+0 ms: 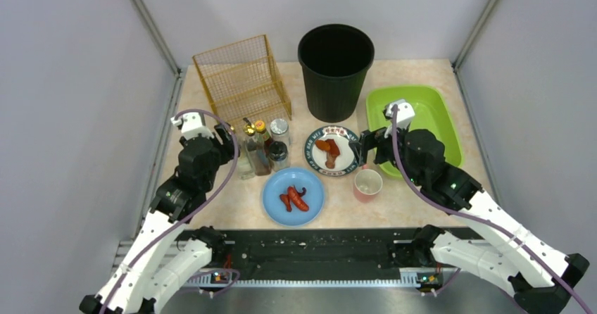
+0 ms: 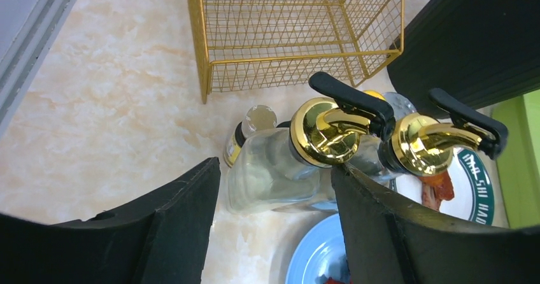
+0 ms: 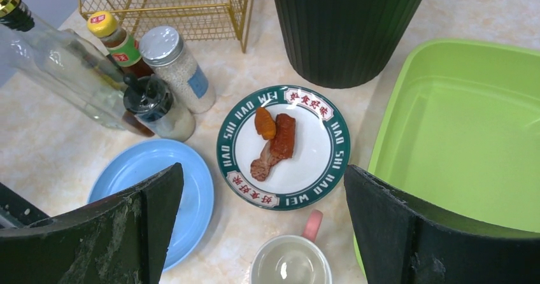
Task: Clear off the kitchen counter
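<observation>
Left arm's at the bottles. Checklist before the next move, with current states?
1. Left gripper jaws straddle the clear bottle: not yet.
2. Grip closed on it: not yet; a sliver of kitchen counter shows beside one finger.
3. Second gold-spout bottle clear of the jaws: not ok, it crowds the other finger.
4. Gold wire basket empty: ok.
5. Right gripper open, holding nothing: ok.

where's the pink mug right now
In the top view the pink mug stands right of centre on the kitchen counter, between the blue plate and the green tray, in front of the green-rimmed plate.
</observation>
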`<state>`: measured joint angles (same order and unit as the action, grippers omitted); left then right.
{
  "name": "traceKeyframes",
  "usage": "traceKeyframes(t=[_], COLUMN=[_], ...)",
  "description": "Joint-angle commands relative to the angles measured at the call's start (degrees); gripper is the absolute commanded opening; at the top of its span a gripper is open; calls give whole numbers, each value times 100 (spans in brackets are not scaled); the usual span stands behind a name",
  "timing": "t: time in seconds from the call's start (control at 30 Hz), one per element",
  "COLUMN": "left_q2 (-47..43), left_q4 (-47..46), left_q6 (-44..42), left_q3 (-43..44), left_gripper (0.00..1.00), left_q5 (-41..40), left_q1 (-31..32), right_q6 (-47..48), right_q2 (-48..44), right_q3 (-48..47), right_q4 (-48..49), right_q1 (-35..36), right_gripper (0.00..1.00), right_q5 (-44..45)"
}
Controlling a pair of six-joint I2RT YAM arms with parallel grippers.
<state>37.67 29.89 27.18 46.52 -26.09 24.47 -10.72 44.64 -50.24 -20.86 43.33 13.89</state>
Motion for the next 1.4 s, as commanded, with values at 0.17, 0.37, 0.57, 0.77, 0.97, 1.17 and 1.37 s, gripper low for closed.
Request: traceKeyframes(t=[0.17, 0.37, 0.57, 0.77, 0.97, 1.17, 1.37], left_q2=[344, 43, 22, -733, -933, -885, -589], left_q4=[-537, -220, 847, 1094, 1303, 1011, 548], left_q6=[245, 212, -282, -206, -177, -195, -230], left_q3=[4, 158, 844, 828, 1066, 793, 440], left_gripper=[66, 66, 75, 80, 81, 81, 80], left_q5=[-110, 26, 996, 1395, 1385, 1549, 2070], left_q1=[18, 23, 22, 23, 23, 23, 23], right_q6=[-38, -33, -65, -35, -161, -131, -87], right_q2=[-118, -99, 314, 993, 1356, 1326, 292], right_q3=[16, -33, -288, -948, -1172, -1168, -679], right_q4=[277, 252, 22, 44, 716, 347, -135], right_q1=[18, 22, 17, 17, 17, 17, 14], right_gripper=[94, 94, 95, 95, 95, 95, 96], right_q5=[-244, -305, -295, -54, -402, -394, 29])
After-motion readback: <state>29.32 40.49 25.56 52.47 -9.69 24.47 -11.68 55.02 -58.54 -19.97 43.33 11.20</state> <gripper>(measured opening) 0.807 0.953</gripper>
